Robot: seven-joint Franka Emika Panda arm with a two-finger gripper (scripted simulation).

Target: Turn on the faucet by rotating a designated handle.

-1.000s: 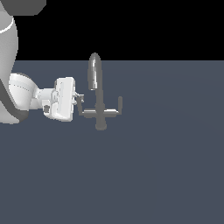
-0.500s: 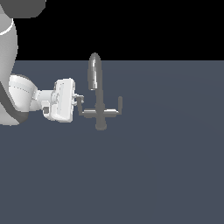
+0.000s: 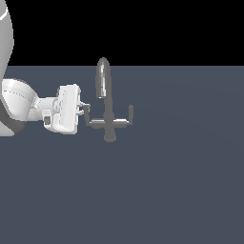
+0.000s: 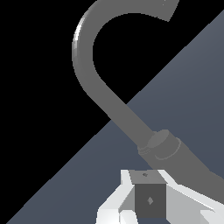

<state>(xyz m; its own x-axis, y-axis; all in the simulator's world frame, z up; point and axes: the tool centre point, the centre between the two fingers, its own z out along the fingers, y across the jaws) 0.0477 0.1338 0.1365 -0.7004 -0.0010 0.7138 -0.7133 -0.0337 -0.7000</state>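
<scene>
The grey faucet (image 3: 107,102) stands mid-scene with its tall arched spout, round base post and a crossbar. One upturned handle (image 3: 130,113) rises at the crossbar's end on the exterior view's right. The other handle (image 3: 87,117) is at the opposite end, right at my fingertips. My gripper (image 3: 85,108) reaches in horizontally from the exterior view's left and touches that handle's top. Its fingers look pressed together, with no gap. In the wrist view the gripper (image 4: 150,195) sits just below the faucet's spout (image 4: 109,98) and collar.
A flat dark grey-blue surface (image 3: 167,190) carries the faucet and stretches all round it. My white arm (image 3: 19,102) fills the exterior view's left edge.
My arm has shifted to the left, and the dark grey part at the top left has gone out of view. My hand has sunk very slightly and stays against the handle at the exterior view's left; the faucet looks the same.
</scene>
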